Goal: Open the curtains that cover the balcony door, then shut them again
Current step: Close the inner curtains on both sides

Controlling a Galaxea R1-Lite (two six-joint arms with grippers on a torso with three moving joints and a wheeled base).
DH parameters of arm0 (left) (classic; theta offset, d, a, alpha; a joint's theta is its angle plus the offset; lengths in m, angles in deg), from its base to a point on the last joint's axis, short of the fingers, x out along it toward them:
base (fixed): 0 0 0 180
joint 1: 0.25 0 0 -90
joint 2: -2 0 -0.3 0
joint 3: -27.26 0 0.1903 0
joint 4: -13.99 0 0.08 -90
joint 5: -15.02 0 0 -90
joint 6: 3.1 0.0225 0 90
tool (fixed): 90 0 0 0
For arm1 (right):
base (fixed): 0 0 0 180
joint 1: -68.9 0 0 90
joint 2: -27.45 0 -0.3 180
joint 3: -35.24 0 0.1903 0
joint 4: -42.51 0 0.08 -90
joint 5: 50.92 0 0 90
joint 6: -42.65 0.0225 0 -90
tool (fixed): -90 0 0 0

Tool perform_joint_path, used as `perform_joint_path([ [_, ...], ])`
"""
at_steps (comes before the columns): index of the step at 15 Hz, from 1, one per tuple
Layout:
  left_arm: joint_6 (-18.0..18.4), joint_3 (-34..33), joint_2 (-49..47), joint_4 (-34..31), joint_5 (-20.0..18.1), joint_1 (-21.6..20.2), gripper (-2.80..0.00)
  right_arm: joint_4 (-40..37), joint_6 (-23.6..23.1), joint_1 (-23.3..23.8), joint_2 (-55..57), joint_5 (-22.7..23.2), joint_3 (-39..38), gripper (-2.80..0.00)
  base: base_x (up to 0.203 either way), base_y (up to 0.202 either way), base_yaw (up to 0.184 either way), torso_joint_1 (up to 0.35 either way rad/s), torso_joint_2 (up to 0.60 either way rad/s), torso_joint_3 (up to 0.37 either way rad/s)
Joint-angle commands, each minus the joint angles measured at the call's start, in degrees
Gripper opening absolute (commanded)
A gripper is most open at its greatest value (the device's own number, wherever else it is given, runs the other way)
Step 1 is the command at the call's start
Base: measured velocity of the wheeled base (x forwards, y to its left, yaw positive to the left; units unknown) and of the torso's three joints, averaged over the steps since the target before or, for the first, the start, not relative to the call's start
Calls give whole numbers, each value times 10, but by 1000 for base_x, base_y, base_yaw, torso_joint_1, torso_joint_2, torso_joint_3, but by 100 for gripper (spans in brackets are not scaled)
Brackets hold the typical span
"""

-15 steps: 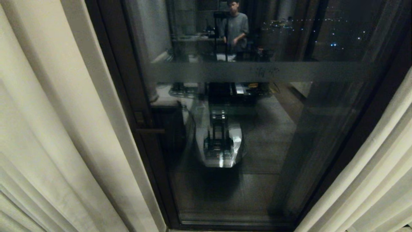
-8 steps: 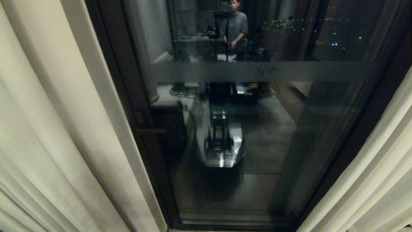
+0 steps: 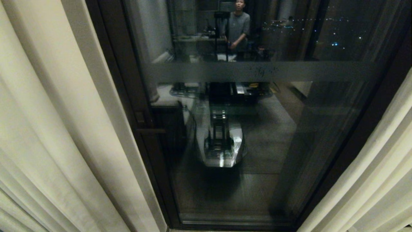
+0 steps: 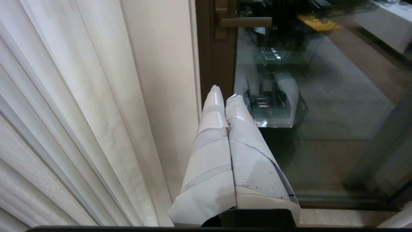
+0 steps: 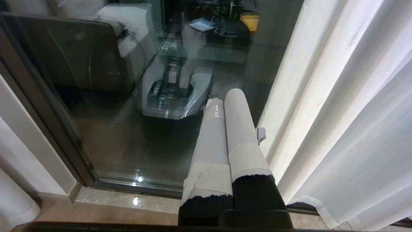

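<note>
Currently the curtains (image 3: 48, 129) hang drawn apart, one cream pleated panel to each side, and the balcony door (image 3: 244, 135) stands fully exposed between them: dark frame, reflective pane, frosted band (image 3: 257, 71) across it.

Left wrist view: the left panel (image 4: 80, 96) lies just beside the left tool (image 4: 223, 95), on its outer side; the panel's inner edge runs close along the fingers, contact not clear. The door handle (image 4: 244, 22) is ahead of the tip, the glass on its inner side. Left tool fingers pressed together, nothing between them.

Right wrist view: the right panel (image 5: 338, 96), thick cloth with a thin sheer layer further out, hangs just beside the right tool (image 5: 225, 96) on its outer side; glass on its inner side, door sill (image 5: 128, 201) below. Right tool also fully closed and empty.

Neither arm shows in the head view. A person (image 3: 238, 25) appears reflected in the glass, behind the robot's reflected base (image 3: 220, 141).

Judgement: the opening half looks done; the step in hand is the start of closing.

Next move calls for:
- opening one tool
- pinching the nearest panel's inner edge
- dragging it across toward the middle of the glass
- keeping the fold from slipping out
- likewise on the other side
</note>
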Motion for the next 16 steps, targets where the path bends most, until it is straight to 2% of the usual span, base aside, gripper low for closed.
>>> perform_joint_path([
  [1,1,14,0,1,3,0,-280,0,-1,0,0,0,0,-280,0,0,0,0,0,0],
  [3,0,84,-29,-23,26,0,-280,0,-1,0,1,0,0,-280,0,0,0,0,0,0],
  [6,1,201,-150,-33,75,1,-280,0,-1,0,1,0,0,-280,0,0,0,0,0,0],
  [10,12,429,-353,-28,161,-3,-280,0,-1,0,1,0,0,-280,0,0,0,0,0,0],
  [13,16,516,-474,-9,229,-31,-280,0,-1,0,1,0,0,-280,0,0,0,0,0,0],
  [15,13,533,-538,49,247,-82,-280,0,-1,0,1,0,0,-280,0,0,0,0,0,0],
  [16,12,538,-567,78,248,-95,0,0,-1,0,1,0,0,-280,0,0,0,0,0,0],
])
